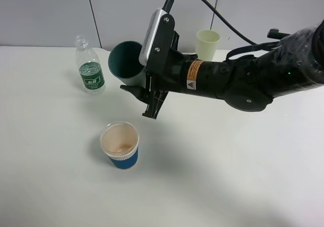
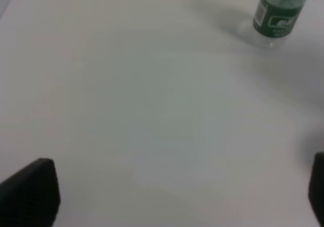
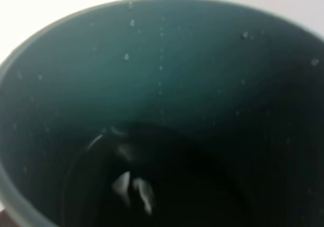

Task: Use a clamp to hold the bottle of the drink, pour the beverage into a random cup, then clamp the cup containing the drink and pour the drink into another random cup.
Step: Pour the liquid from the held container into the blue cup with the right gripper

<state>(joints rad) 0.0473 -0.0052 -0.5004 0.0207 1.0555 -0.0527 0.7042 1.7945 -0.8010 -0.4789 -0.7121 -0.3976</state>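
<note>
The right tool pinches the tilted green cup, wet inside, above the worktop, while the left tool hangs spread wide, apart from the bottle.

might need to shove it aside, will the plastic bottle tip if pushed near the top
Probably tips: the bottle stands tall and narrow and looks nearly empty, so likely light. Its clear plastic would probably dent under a squeeze.
</note>
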